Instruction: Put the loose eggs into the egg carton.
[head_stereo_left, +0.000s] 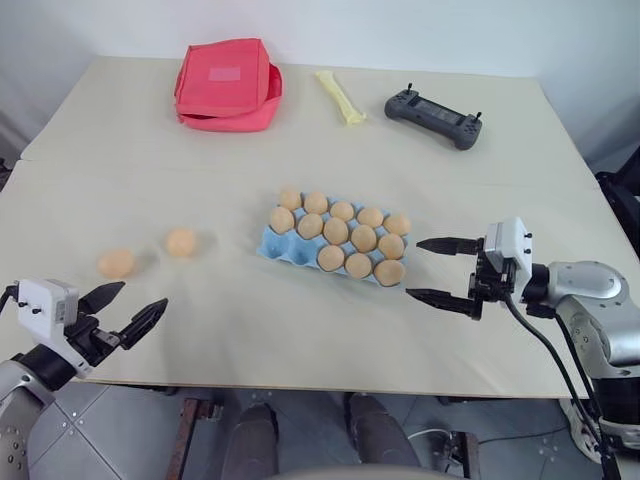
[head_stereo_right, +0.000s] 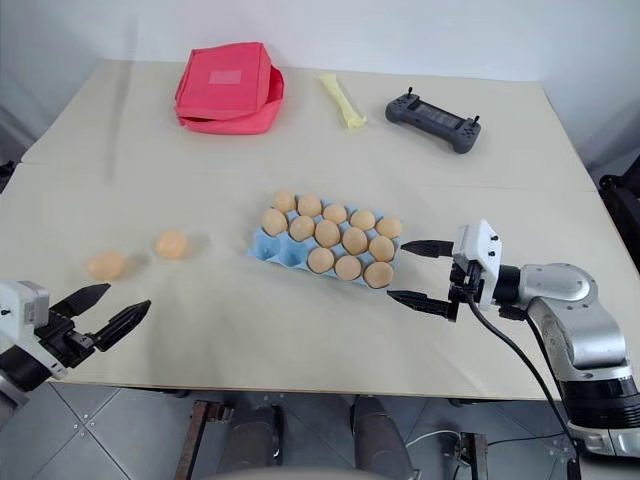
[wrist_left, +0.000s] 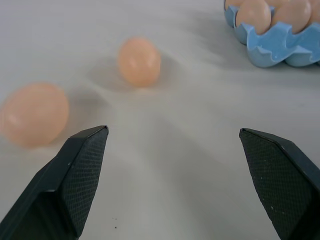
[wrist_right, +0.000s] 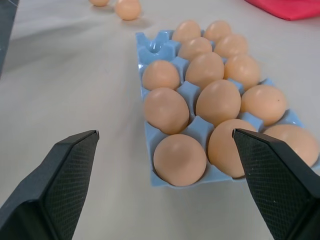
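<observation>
The left gripper (head_stereo_left: 122, 310) hovers at the near left edge of the bench (head_stereo_left: 420, 170), fingers spread wide and empty, pointing toward the two loose eggs. The nearer egg (head_stereo_left: 116, 263) lies just beyond its fingertips, the farther egg (head_stereo_left: 181, 242) a little to the right of that and near it. Further right, the light blue egg carton (head_stereo_left: 273, 243) sits mid-bench, holding thirteen eggs; the two cups at its near left end stand empty. The right gripper (head_stereo_left: 436, 268) waits just off the carton's right end, likewise spread and holding nothing.

Risks, as I judge them: both loose eggs rest free on a flat surface, so a finger nudging one off-centre could send it rolling, possibly toward the near edge. The two lie close enough that closing on one might knock the other. Too hard a pinch could crack a shell; too light a one could drop it on the way across. The empty cups adjoin filled ones, so a wide-open release may bump neighbours.

At the far side lie a red fabric pouch (head_stereo_left: 228, 85), a pale yellow strip (head_stereo_left: 341, 97) whose nature is hard to make out, and a grey handheld controller (head_stereo_left: 433, 117). The carton's empty cups are partly hidden behind its rim, and the wrist views cut off both grippers' bases.
</observation>
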